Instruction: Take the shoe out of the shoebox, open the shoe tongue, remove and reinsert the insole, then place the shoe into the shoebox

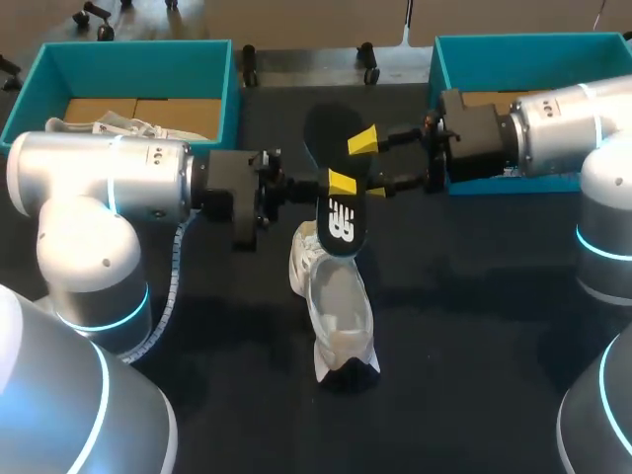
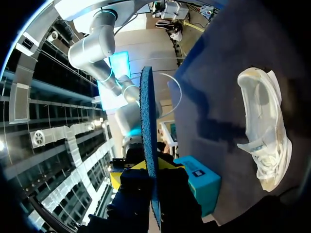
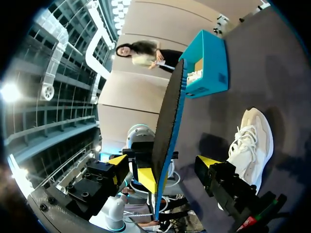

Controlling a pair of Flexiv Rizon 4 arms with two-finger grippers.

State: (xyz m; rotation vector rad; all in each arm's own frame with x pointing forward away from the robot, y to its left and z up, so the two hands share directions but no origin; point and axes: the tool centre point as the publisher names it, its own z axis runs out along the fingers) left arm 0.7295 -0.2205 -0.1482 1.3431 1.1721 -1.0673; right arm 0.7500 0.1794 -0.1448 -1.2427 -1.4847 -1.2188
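From above: the left gripper [image 1: 336, 186] holds a black insole [image 1: 339, 225] upright over the middle of the dark tabletop [image 1: 474, 326], its fingers pinched on the insole's middle. White markings show on the insole's lower face. The right gripper [image 1: 373, 166] comes in from the opposite side, its fingers spread wide to either side of the insole. Directly beneath lies the white shoe [image 1: 336, 301] with white laces, resting on the tabletop with its opening facing up. The teal left shoebox [image 1: 148, 69] stands at the far left with a second white shoe [image 1: 104, 126] inside; the teal right shoebox [image 1: 533, 64] stands at the far right, partly behind the right arm

Left wrist: the insole [image 2: 148, 121] is seen edge-on, a thin blue textured strip rising from between the left gripper's [image 2: 153, 189] closed black fingers. The shoe [image 2: 265, 131] lies off to the side on the tabletop, its pale hollow inside in plain sight, and a corner of the right shoebox [image 2: 201, 182] shows beyond the fingers

Right wrist: the insole [image 3: 170, 116] stands between the right gripper's [image 3: 163, 162] wide-set yellow tips, black-faced with a blue edge, neither tip seen touching it. The shoe [image 3: 250, 143] lies beside the far finger, laces up, with the left shoebox [image 3: 209, 73] well beyond it
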